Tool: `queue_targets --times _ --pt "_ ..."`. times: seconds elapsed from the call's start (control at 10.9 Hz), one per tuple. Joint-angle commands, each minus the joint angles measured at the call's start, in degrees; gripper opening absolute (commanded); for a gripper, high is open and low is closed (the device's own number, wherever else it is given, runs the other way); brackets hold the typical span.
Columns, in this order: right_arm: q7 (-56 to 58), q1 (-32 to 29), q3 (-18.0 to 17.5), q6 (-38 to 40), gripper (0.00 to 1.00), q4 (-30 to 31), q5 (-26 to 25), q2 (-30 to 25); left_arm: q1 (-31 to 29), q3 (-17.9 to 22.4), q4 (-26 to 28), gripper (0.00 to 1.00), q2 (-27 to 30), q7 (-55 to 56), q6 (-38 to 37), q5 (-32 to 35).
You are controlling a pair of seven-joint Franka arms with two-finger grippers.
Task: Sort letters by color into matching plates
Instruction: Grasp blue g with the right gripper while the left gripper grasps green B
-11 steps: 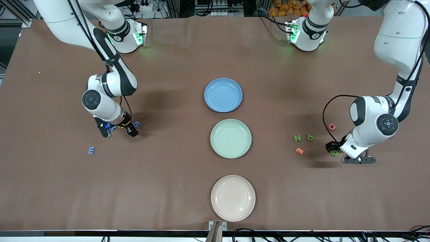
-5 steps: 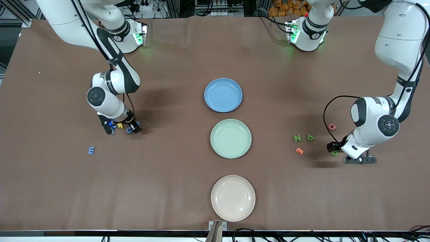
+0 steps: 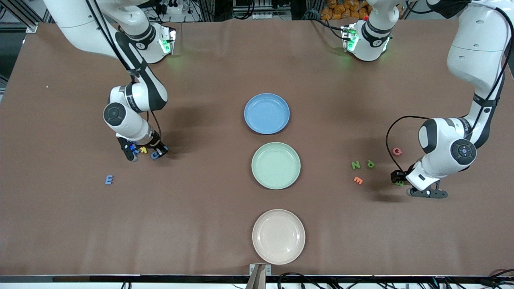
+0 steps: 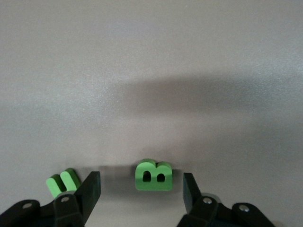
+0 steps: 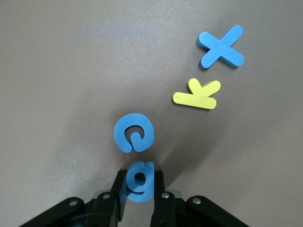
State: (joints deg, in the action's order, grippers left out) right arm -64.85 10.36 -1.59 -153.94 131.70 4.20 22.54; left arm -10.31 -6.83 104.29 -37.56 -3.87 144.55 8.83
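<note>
My right gripper (image 3: 157, 153) is down at the table near the right arm's end, shut on a small blue letter g (image 5: 140, 182). A blue G (image 5: 134, 132), a yellow K (image 5: 198, 94) and a blue X (image 5: 220, 46) lie close by. A blue E (image 3: 109, 180) lies nearer the front camera. My left gripper (image 3: 400, 181) is low and open, with its fingers on either side of a green B (image 4: 154, 175). Another green letter (image 4: 62, 182) lies just outside one finger. The blue plate (image 3: 266, 113) and the green plate (image 3: 276, 165) sit mid-table, both empty.
A cream-beige plate (image 3: 278, 236) sits nearest the front camera. A green N (image 3: 355, 164), a second green letter (image 3: 370, 163), an orange E (image 3: 357, 180) and a pink Q (image 3: 397, 151) lie near the left gripper.
My right gripper moved a little toward the robots' bases among the blue letters, then held still. My left gripper shifted slightly over the green B.
</note>
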Motion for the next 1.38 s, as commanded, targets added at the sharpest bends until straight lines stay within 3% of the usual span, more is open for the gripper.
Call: queue_targets --times 0.0,0.28,0.37,0.74,1.01,1.2,1.29 --pt "3.9 0.7 -0.1 -0.3 0.14 0.6 0.0 0.8 -0.7 -1.2 -1.0 0.80 -0.8 -2.9 0.6 -1.2" --pt "16.6 0.6 -0.1 6.1 0.10 -1.2 0.0 -1.3 -0.5 -1.9 -0.8 0.78 -0.9 -2.9 0.6 -0.7" --pt "19.3 0.7 -0.1 8.8 0.05 -2.4 0.0 -1.5 -0.5 -1.9 -0.8 0.70 -0.9 -3.0 0.5 -0.7" --pt "19.9 1.1 -2.9 18.4 0.07 -8.4 -0.2 -3.1 -1.1 -1.9 -0.7 0.71 -0.8 -5.1 0.6 -1.1" --pt "21.3 4.7 -4.1 22.0 0.09 -12.2 -0.7 -3.3 -1.7 -2.0 -0.5 0.70 -0.8 -5.2 0.5 -1.1" --pt "21.3 8.3 -4.5 22.6 0.09 -14.0 -0.8 -3.0 -1.9 -2.0 -0.4 0.61 -0.8 -5.2 0.5 -1.2" --pt "21.3 10.4 -4.5 23.5 0.09 -14.9 -0.8 -2.8 -1.9 -2.1 -0.3 0.60 -0.8 -5.2 0.5 -1.4"
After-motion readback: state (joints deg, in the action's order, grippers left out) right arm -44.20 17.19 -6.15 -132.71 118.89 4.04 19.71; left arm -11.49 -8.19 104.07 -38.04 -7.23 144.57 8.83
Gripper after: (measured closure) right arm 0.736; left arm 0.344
